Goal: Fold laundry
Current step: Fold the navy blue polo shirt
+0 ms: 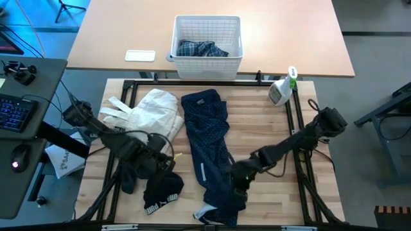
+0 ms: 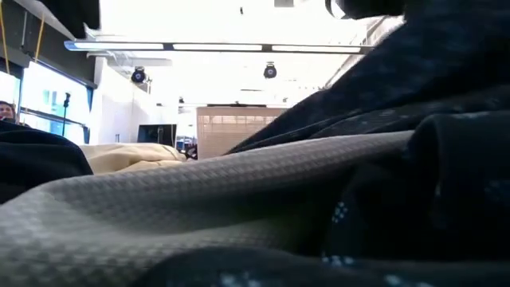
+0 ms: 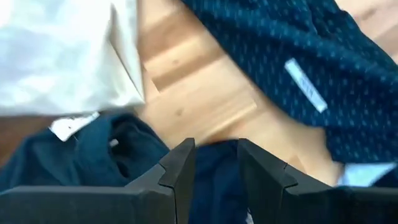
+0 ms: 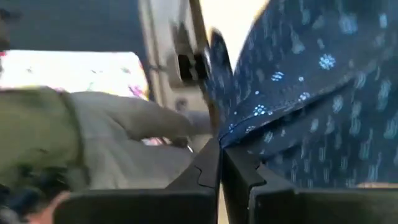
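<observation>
Plainly, the trouble here is cloth dragging cloth. The long navy shirt with tiny white dots (image 1: 212,151) lies lengthwise down the middle of the pale wooden table (image 1: 270,131), its lower end at the near edge. The right gripper (image 1: 239,181) is down on that lower end with its fingers pressed together, and the right wrist view shows dotted fabric bunched beside them, so it seems pinched on a fold. If that pinch holds too little cloth, a lift could let it slip free.

The left gripper (image 1: 159,163) sits near the left near corner over a small black garment with a white-striped band (image 1: 162,192), its fingers partly spread well above dark cloth. A pull there may snag the crumpled cream garment (image 1: 149,112) lying just beside it.

A blue-and-white plaid shirt (image 1: 202,49) waits in the white lattice plastic basket (image 1: 207,63) beyond the far edge.
</observation>
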You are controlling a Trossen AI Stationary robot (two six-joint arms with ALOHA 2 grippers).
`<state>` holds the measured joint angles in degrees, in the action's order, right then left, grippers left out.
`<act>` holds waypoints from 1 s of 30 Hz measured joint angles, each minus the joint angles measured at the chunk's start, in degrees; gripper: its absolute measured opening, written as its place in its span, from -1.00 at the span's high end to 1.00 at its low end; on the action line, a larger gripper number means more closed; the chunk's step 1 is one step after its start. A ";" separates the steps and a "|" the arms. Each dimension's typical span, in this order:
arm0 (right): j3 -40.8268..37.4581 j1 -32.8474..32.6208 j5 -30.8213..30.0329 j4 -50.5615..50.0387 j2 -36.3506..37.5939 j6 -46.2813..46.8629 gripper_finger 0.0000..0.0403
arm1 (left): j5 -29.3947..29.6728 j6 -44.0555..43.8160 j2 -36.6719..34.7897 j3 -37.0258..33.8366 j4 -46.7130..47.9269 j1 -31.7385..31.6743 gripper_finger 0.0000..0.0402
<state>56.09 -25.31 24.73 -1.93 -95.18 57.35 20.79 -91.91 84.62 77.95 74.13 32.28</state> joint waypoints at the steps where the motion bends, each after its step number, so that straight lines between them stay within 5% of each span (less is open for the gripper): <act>1: -0.69 1.27 1.09 0.54 0.03 0.22 0.98 | 0.01 0.90 0.00 0.00 0.25 -0.98 0.46; 7: -0.55 8.57 14.29 -1.39 2.08 -0.17 0.71 | 0.71 9.20 -0.26 0.00 -0.34 -7.87 0.36; 10: 0.09 11.86 16.14 -3.42 6.01 -2.88 0.55 | 1.83 13.81 -0.26 0.00 -1.37 -12.74 0.24; 14: 0.16 16.55 8.24 -11.85 15.88 -10.24 0.43 | 1.95 21.35 -0.26 0.00 -6.01 -20.66 0.05; 22: 0.20 30.06 -25.04 -38.06 34.71 -23.08 0.40 | -7.43 35.80 0.20 -3.44 -20.04 -40.65 -0.14; 30: -1.49 49.28 -16.98 -35.77 31.62 -35.22 0.32 | -19.83 36.68 2.43 -15.73 -38.62 -58.79 -0.14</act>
<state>54.61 23.97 7.75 -37.70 -63.55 22.13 0.96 -55.23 87.05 62.22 35.51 -26.50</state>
